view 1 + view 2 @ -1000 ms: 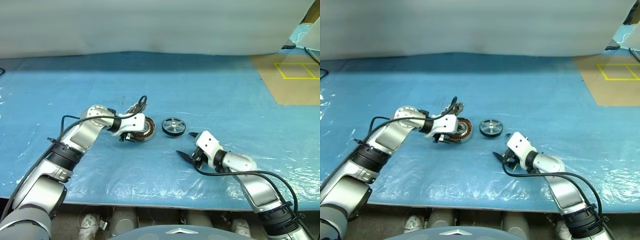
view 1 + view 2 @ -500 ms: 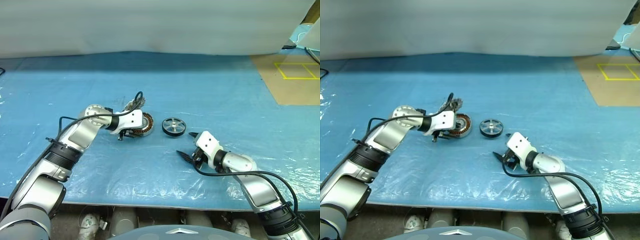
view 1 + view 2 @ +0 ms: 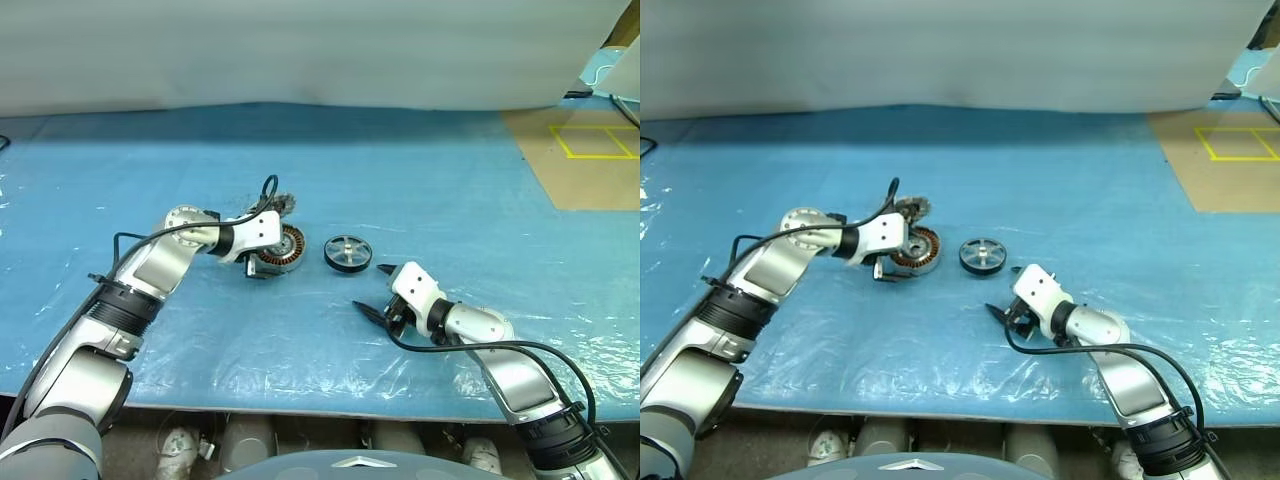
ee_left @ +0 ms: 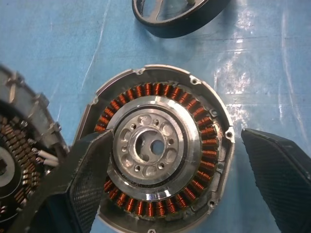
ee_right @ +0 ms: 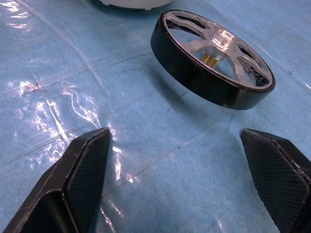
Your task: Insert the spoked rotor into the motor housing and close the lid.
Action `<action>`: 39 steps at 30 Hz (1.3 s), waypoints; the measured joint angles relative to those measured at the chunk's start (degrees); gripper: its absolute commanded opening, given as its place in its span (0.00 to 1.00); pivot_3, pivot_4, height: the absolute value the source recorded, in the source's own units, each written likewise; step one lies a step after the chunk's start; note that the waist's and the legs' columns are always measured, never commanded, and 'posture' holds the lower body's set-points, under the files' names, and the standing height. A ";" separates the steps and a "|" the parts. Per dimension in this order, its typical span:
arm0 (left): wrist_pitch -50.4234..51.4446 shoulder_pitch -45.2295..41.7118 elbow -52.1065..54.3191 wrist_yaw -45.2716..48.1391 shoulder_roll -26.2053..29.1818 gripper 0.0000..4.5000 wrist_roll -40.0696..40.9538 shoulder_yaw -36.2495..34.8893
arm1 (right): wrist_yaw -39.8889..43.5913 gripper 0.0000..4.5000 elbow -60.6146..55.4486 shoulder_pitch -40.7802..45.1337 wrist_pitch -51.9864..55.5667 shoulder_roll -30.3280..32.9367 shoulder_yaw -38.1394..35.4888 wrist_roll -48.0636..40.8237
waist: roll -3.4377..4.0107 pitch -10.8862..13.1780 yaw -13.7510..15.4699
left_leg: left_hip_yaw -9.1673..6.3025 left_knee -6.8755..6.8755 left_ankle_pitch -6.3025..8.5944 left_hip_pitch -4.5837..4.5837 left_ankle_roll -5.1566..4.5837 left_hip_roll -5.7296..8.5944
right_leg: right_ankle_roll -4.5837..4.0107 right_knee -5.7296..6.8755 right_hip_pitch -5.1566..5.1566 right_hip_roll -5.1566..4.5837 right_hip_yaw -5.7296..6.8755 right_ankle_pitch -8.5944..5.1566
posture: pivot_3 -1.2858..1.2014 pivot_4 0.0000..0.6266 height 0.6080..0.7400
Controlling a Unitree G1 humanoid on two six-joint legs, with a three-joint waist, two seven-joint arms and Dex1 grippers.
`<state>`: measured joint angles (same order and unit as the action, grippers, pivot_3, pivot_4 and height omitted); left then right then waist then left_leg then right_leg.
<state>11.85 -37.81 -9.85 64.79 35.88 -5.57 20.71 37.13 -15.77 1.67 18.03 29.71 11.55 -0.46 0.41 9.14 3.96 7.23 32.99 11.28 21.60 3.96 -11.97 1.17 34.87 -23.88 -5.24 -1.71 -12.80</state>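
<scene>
The motor housing [image 4: 160, 145], a silver-grey shell with a ring of copper windings, lies face up on the blue sheet. My left gripper [image 3: 268, 258] is open just above it, one finger [image 4: 90, 179] over its rim and the other beyond the opposite side. The spoked rotor [image 3: 347, 252], black-rimmed with a silver hub, lies just right of the housing. The open, empty right gripper [image 3: 372, 290] is a little in front of the rotor [image 5: 214, 58], pointing at it. A grey ribbed round piece [image 3: 276, 205], apparently the lid, lies behind the housing, partly hidden by my left wrist.
Crinkled clear plastic covers the blue sheet [image 3: 420, 180] over the whole table. A brown floor patch with yellow tape [image 3: 590, 150] lies far right. The table's front edge [image 3: 300, 400] runs close under both forearms.
My left gripper has opened wide over the housing and shifted slightly away from me. The housing sits a touch farther back. The right arm and rotor have not moved.
</scene>
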 measured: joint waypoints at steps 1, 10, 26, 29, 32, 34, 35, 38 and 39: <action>0.19 -0.02 0.00 0.01 -0.02 0.99 -0.05 0.01 | 0.02 1.00 0.00 0.00 -0.03 -0.01 0.00 0.00 | 0.00 0.00 -0.01 | 0.00 0.00 0.00 0.00 0.00 0.00 | 0.00 0.00 0.00 0.00 0.00 0.00 | 0.52 0.24 1.00; 2.03 -1.31 -0.42 0.65 -0.67 0.99 -4.27 2.47 | -0.19 1.00 0.29 0.04 -0.25 -0.08 0.03 0.06 | 0.00 0.00 0.01 | 0.00 -0.01 0.00 -0.07 0.00 0.00 | 0.00 0.01 0.08 -0.01 0.00 0.00 | 0.52 0.24 1.00; 2.57 -2.56 -1.88 -0.06 -0.52 0.99 -8.01 3.51 | -0.93 1.00 0.29 -0.47 -0.31 -0.13 0.27 0.29 | 0.00 0.00 0.00 | 0.00 -0.14 0.01 -0.49 0.00 0.00 | -0.01 -0.12 0.57 -0.03 0.00 -0.02 | 0.52 0.24 1.00; 2.64 -2.29 -1.26 0.46 -0.30 0.99 -8.01 3.51 | -0.98 1.00 0.29 -0.47 -0.35 -0.13 0.32 0.29 | 0.00 0.00 0.00 | 0.00 -0.16 0.01 -0.50 0.00 0.00 | -0.01 -0.13 0.57 -0.04 0.00 -0.02 | 0.52 0.24 1.00; 1.98 -1.83 -0.68 1.35 -0.16 0.90 -7.96 3.49 | -1.03 1.00 0.29 -0.54 -0.39 -0.13 0.34 0.30 | 0.02 -0.02 0.00 | 0.00 -0.19 0.01 -0.49 0.00 0.01 | -0.01 -0.14 0.58 -0.04 0.00 -0.02 | 0.52 0.24 1.00; 0.64 -1.26 -0.34 1.77 0.23 0.79 -8.02 3.54 | -1.06 1.00 0.27 -0.57 -0.48 -0.13 0.39 0.29 | 0.04 -0.03 -0.03 | 0.01 -0.22 0.01 -0.49 0.00 0.01 | -0.01 -0.15 0.58 -0.04 -0.01 -0.02 | 0.52 0.24 1.00; -0.46 -0.70 -0.06 2.17 0.93 0.73 -7.96 3.25 | -1.10 1.00 0.24 -0.78 -0.57 -0.12 0.39 0.29 | 0.04 -0.03 -0.04 | 0.01 -0.25 0.01 -0.48 0.00 0.01 | -0.01 -0.17 0.59 -0.03 -0.01 -0.03 | 0.52 0.24 1.00; -1.66 -0.27 0.04 2.19 1.12 0.73 -7.99 3.03 | -1.18 1.00 0.22 -0.86 -0.60 -0.02 0.34 0.30 | 0.07 -0.10 0.05 | 0.02 -0.31 0.01 -0.52 0.00 0.03 | -0.01 -0.23 0.61 -0.07 0.00 -0.05 | 0.52 0.24 1.00; -1.99 -0.25 -0.05 2.20 1.09 0.68 -8.02 3.05 | -1.21 1.00 0.22 -0.86 -0.60 -0.02 0.34 0.33 | 0.07 -0.11 0.10 | 0.01 -0.30 0.01 -0.54 0.00 0.03 | -0.01 -0.24 0.60 -0.07 0.01 -0.05 | 0.52 0.24 1.00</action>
<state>9.85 -38.06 -9.90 66.98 36.97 -13.59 23.76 35.92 -15.56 0.81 17.43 29.69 11.89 -0.14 0.48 9.04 4.06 7.24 32.69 11.29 21.06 3.96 -11.94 1.16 34.63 -23.28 -5.31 -1.70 -12.85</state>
